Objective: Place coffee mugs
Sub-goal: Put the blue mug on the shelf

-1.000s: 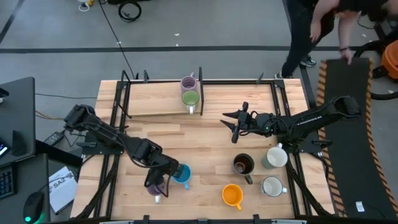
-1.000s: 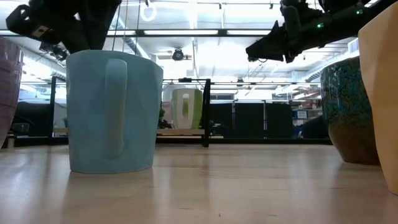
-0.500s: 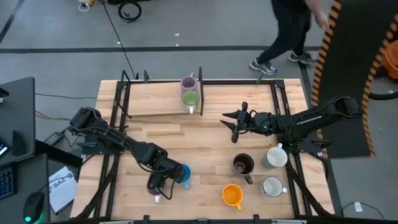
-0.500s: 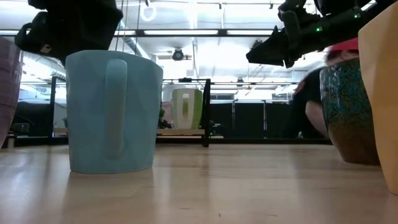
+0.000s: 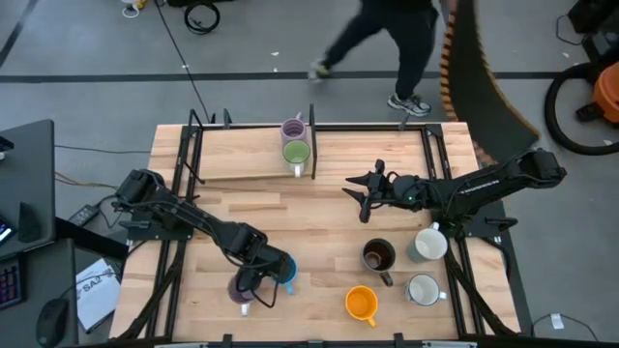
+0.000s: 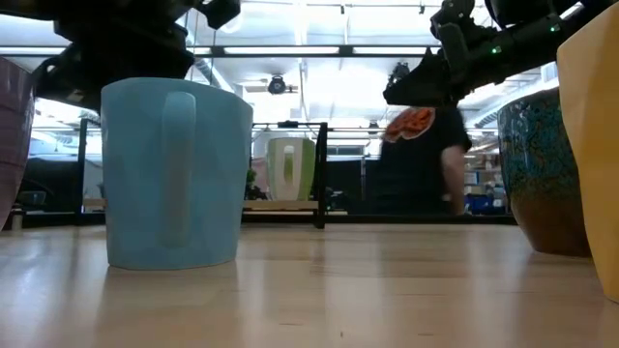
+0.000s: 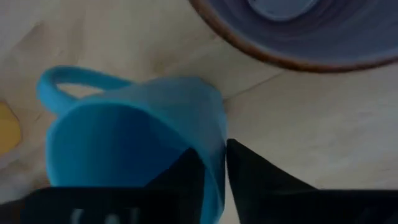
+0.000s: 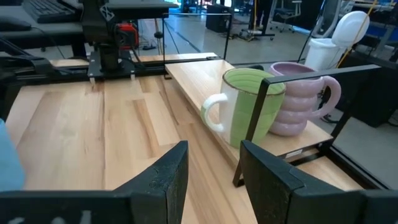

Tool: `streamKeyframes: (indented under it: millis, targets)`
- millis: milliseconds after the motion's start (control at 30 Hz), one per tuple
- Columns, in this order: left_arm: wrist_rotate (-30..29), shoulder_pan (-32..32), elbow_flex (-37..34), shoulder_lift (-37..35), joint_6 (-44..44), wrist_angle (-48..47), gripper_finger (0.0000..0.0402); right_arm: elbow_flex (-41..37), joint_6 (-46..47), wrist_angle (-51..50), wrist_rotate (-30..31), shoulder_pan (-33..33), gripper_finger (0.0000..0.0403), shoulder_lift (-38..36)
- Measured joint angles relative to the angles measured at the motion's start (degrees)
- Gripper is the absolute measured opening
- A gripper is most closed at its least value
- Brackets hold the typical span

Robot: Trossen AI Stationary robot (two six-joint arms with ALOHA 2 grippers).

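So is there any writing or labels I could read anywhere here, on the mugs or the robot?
None on the mugs or arms.
The white sheet beside the table's left edge carries dark print, too small to read.
The left gripper's base shows pale marks, too blurred to read.

Scanning for anything legible: only a white sheet of paper (image 5: 95,290) off the table's left edge, on the near side, carries dark print. It looks like "SA" followed by a digit, but the characters are too small to read with confidence. The mugs (image 5: 296,152) carry no lettering. Blurred marks show along the near edge of both wrist views, and they cannot be read.
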Motion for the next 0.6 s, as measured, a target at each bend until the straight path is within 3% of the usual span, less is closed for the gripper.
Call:
streamKeyframes:
  millis: [133, 367, 600]
  targets:
    - [0.0, -0.1, 0.0, 0.0, 0.6, -0.2, 0.0027, 0.0, 0.2, -0.1, 0.0, 0.0, 0.0151, 0.0]
    - [-0.3, 1.1, 0.0, 0.0, -3.0, -0.5, 0.0027, 0.0, 0.0, 0.1, 0.0, 0.0, 0.0151, 0.0]
    - [-0.9, 5.2, 0.0, -0.4, -14.6, -4.1, 0.0027, 0.0, 0.2, 0.1, -0.1, 0.0, 0.0151, 0.0]
